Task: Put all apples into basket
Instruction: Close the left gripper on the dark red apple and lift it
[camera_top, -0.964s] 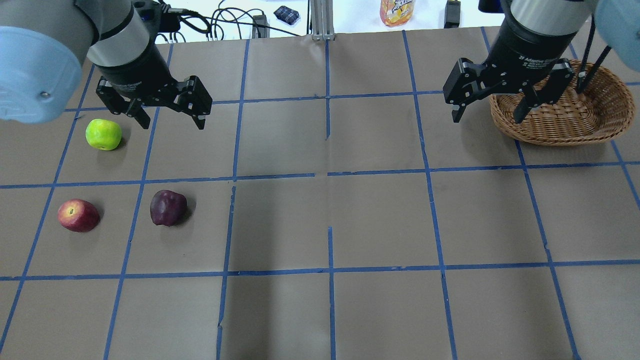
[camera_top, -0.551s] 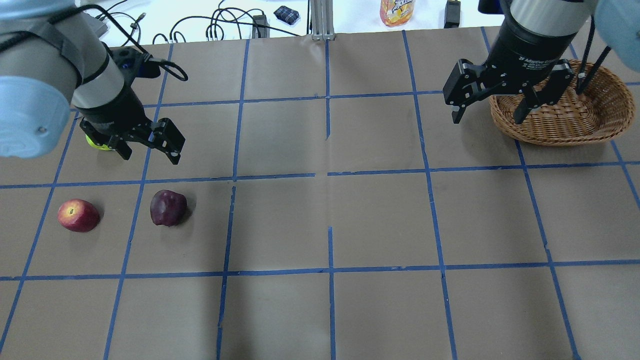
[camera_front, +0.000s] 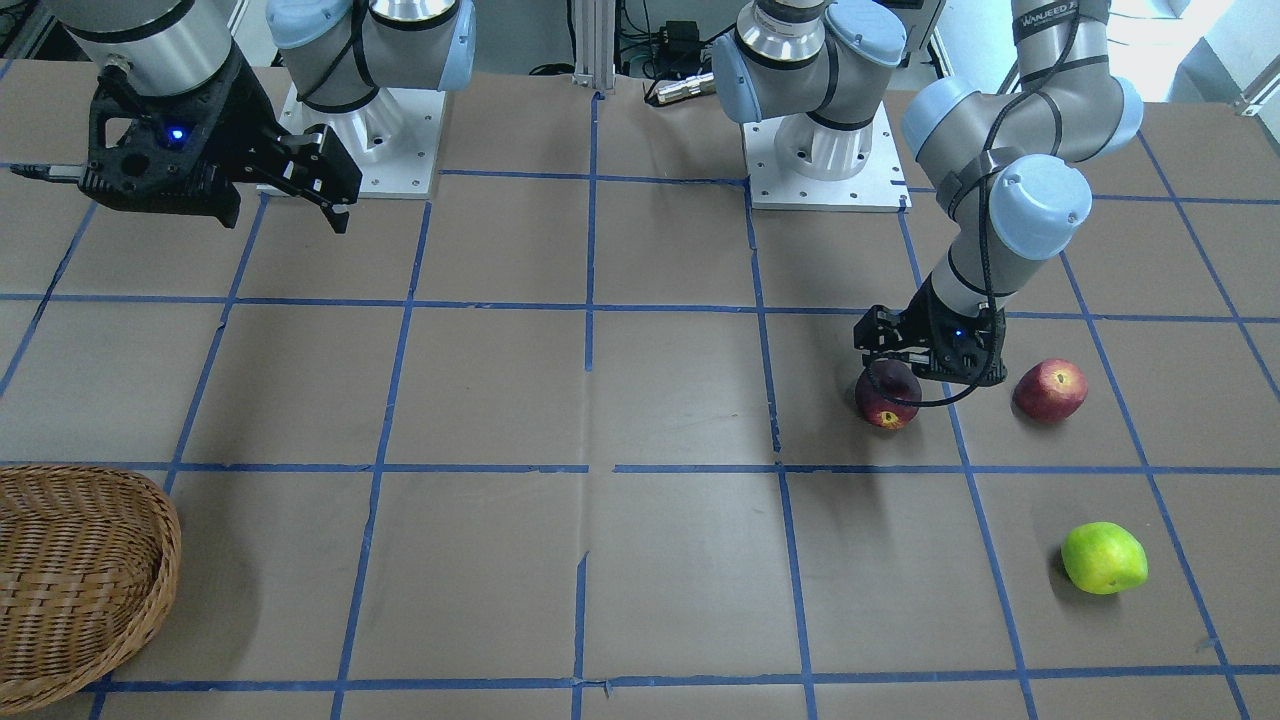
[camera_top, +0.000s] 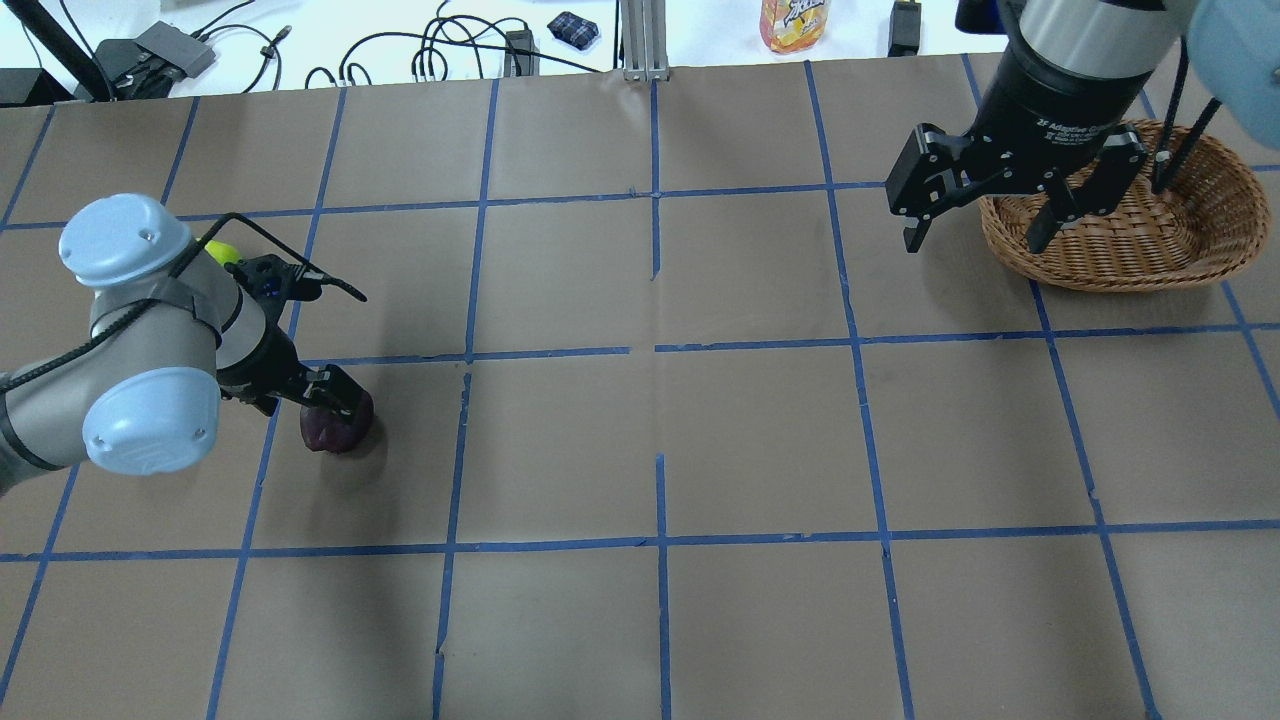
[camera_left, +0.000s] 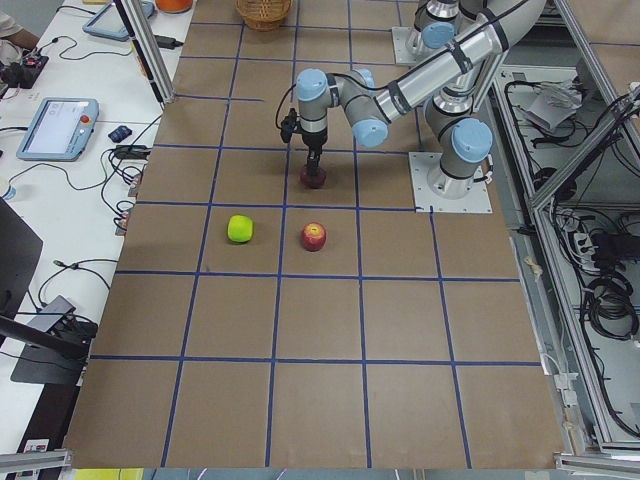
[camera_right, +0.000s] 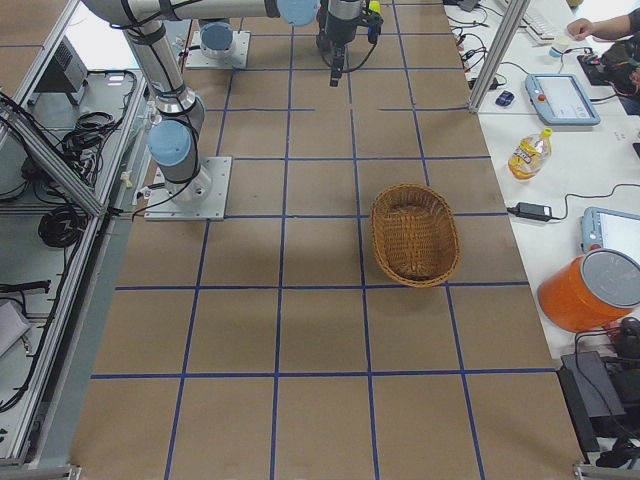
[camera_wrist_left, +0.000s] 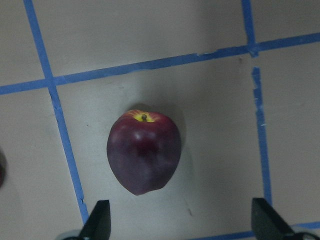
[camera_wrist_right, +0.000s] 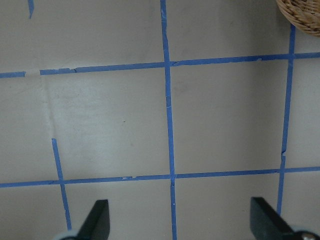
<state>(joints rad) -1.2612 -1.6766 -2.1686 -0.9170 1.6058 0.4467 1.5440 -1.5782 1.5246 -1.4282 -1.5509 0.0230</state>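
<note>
My left gripper (camera_top: 322, 398) is open and hovers low over the dark purple-red apple (camera_top: 340, 432). In the left wrist view that apple (camera_wrist_left: 144, 152) lies just ahead of the two spread fingertips (camera_wrist_left: 97, 222), untouched. The red apple (camera_front: 1050, 390) lies beside it and is hidden under my left arm in the overhead view. The yellow-green apple (camera_front: 1103, 558) lies farther out; only a sliver (camera_top: 222, 251) shows overhead. My right gripper (camera_top: 975, 238) is open and empty, held high at the near-left rim of the wicker basket (camera_top: 1140, 250), which holds nothing.
Blue tape lines grid the brown table (camera_top: 660, 440). An orange bottle (camera_top: 795, 22), cables (camera_top: 440, 50) and small devices lie beyond the far edge. The basket's rim shows in the right wrist view's top corner (camera_wrist_right: 302, 12). An orange bucket (camera_right: 600, 290) stands off the table.
My left arm has swung from beside the yellow-green apple toward the robot's side and dropped low over the dark apple. It now hides the red apple overhead. The right arm has not moved.
</note>
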